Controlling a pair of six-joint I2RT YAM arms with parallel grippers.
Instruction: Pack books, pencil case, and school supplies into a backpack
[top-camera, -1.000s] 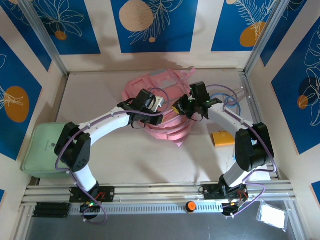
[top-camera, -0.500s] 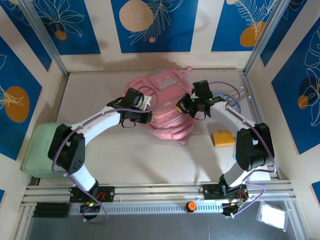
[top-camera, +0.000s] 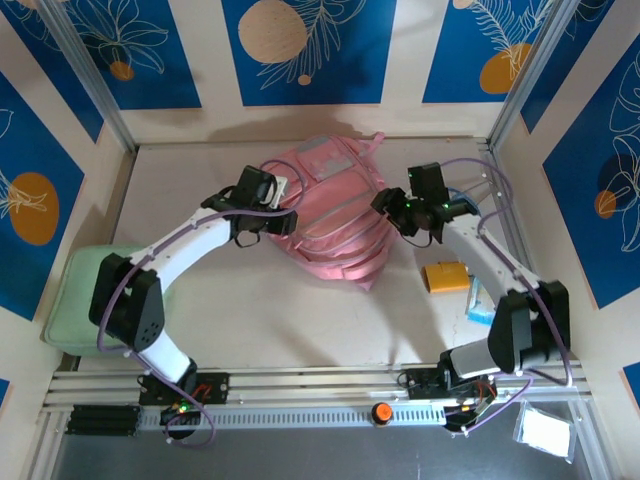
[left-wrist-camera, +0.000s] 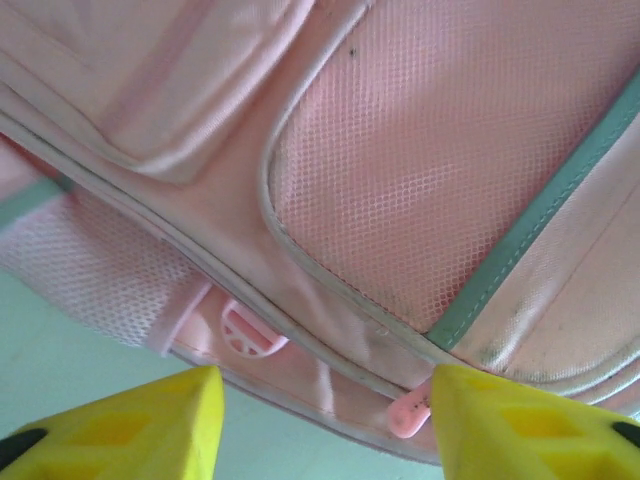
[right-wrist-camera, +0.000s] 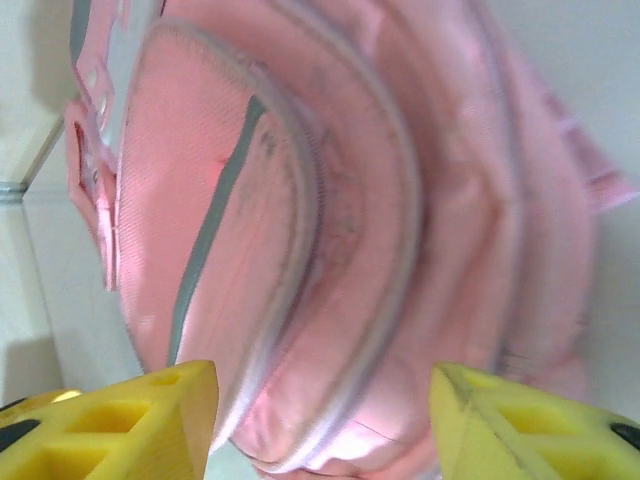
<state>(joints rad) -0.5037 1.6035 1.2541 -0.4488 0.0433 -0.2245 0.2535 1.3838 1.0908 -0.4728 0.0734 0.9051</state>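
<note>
Backpack: one, pink with grey trim (top-camera: 330, 215), lying flat at the middle of the surface (top-camera: 300, 310), towards the far side.
Arms: two, reaching in from either side of the backpack.
Left gripper (top-camera: 280, 222): at the backpack's left edge. In the left wrist view (left-wrist-camera: 320, 420) its two yellow fingers (left-wrist-camera: 150, 420) stand wide apart with nothing held. The mesh panel and piping of the backpack (left-wrist-camera: 440, 150) sit just ahead of them.
Right gripper (top-camera: 392, 205): at the backpack's right edge. In the right wrist view (right-wrist-camera: 320, 420) the two fingers (right-wrist-camera: 520, 420) are spread just as wide and hold nothing. The rounded front of the backpack (right-wrist-camera: 300, 230) lies beyond them.
Orange oblong item (top-camera: 445, 275): one, on the surface to the right of the backpack, apart from it, beside the right arm.
Light-blue item (top-camera: 480, 300): one, just right of the orange one, partly hidden by the arm.
Green pad (top-camera: 80, 290): one, at the left edge.
</note>
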